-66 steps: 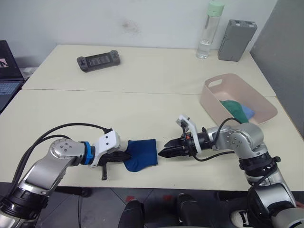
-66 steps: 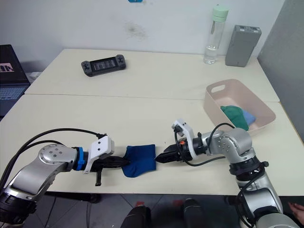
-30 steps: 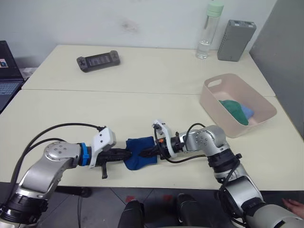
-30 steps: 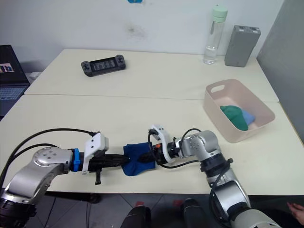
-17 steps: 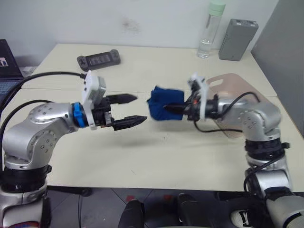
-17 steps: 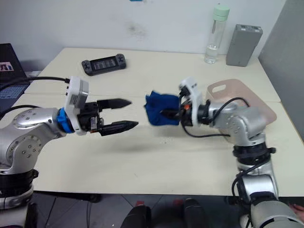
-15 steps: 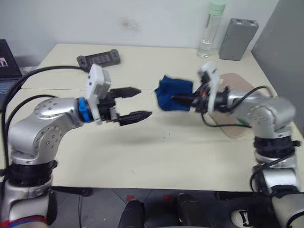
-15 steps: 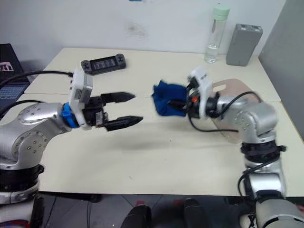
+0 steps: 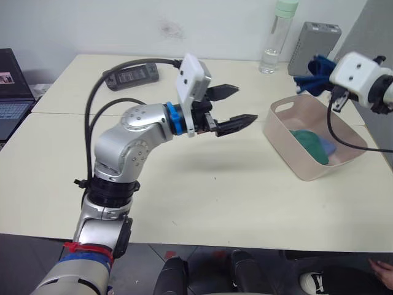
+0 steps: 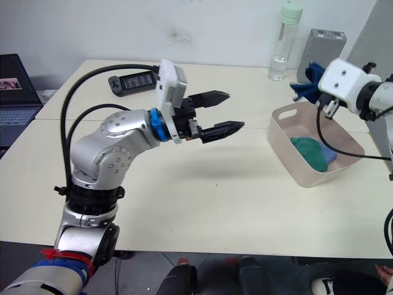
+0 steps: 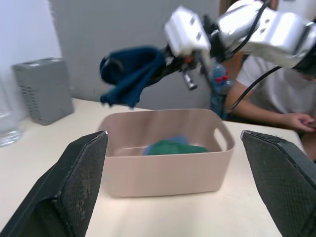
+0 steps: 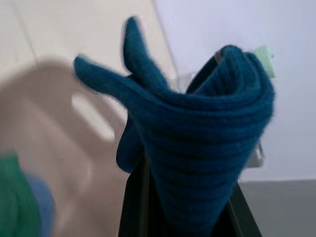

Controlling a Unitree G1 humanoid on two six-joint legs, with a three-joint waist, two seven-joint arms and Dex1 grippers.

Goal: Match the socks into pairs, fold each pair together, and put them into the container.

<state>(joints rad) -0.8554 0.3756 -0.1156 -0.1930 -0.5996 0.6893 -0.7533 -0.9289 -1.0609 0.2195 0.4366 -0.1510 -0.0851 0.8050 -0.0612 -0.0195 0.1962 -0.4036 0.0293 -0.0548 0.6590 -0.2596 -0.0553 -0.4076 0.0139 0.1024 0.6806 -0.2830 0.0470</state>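
I have the folded dark blue pair (image 9: 314, 70) clamped in my right end effector (image 11: 168, 63) above the container's (image 9: 288, 147) far rim; released here, it could drop outside. My left end effector (image 9: 230, 106) hangs wide open beside the container.

Left gripper (image 9: 236, 106) raised at mid-table, fingers spread wide, pointing to the robot's right, right gripper (image 11: 170, 63) lifted high at the far right, fingers clamped together

Silver arms, black cables, blue wrist ring
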